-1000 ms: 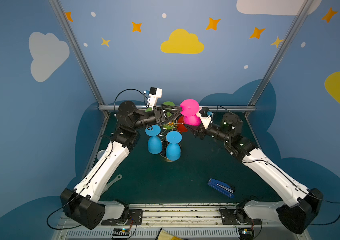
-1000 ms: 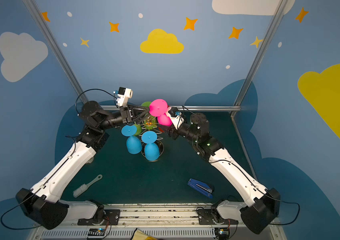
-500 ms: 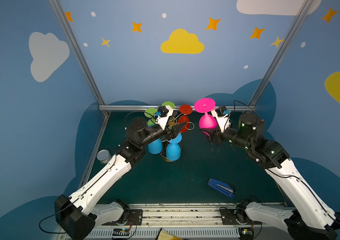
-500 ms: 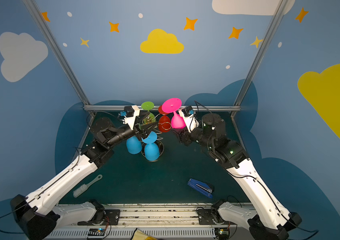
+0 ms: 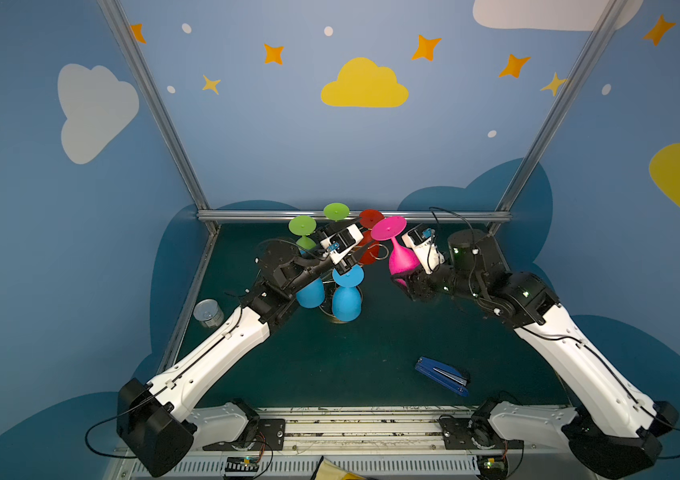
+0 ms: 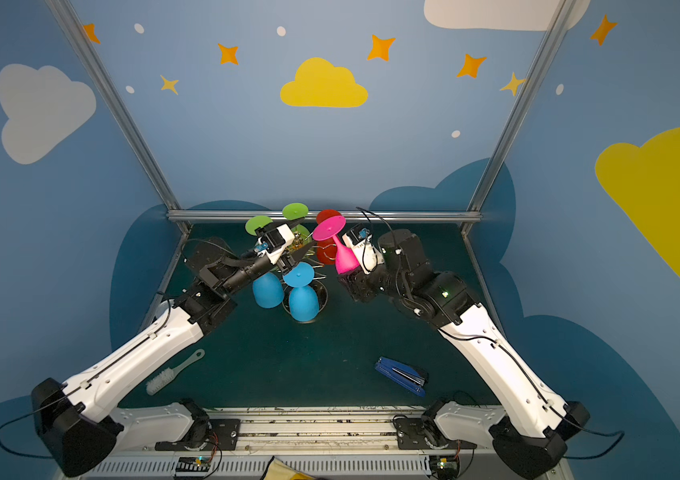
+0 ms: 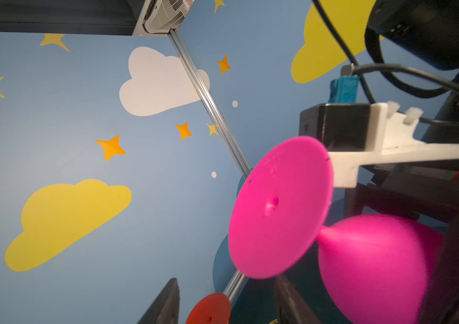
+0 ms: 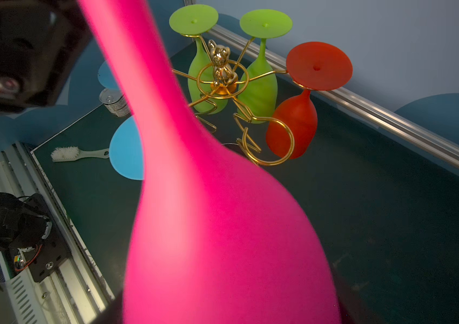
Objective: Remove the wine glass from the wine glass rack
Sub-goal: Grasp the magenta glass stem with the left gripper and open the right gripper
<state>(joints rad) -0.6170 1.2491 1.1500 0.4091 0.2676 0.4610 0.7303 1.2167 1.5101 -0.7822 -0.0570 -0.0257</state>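
The pink wine glass [image 5: 400, 259] [image 6: 344, 259] hangs foot-up and tilted to the right of the wine glass rack, clear of its arms. My right gripper [image 5: 405, 283] [image 6: 349, 283] is shut on its bowl [image 8: 222, 224], which hides the jaws in the right wrist view. The gold wire wine glass rack [image 8: 222, 75] [image 6: 297, 240] still carries two green glasses, a red glass [image 8: 295, 123] and two blue ones. My left gripper [image 5: 365, 249] [image 7: 226, 280] stands open over the rack's top with nothing between its fingers. The pink foot [image 7: 278, 207] lies just beyond them.
A tin can [image 5: 208, 314] stands by the left wall. A scrubbing brush [image 6: 172, 372] lies at the front left and a blue stapler [image 5: 442, 376] at the front right. A metal rail [image 5: 354, 215] runs along the back edge.
My right gripper has carried the pink glass off the rack, rightwards and lower, and tilted it. The left arm has dropped lower beside the rack and its jaws have narrowed.
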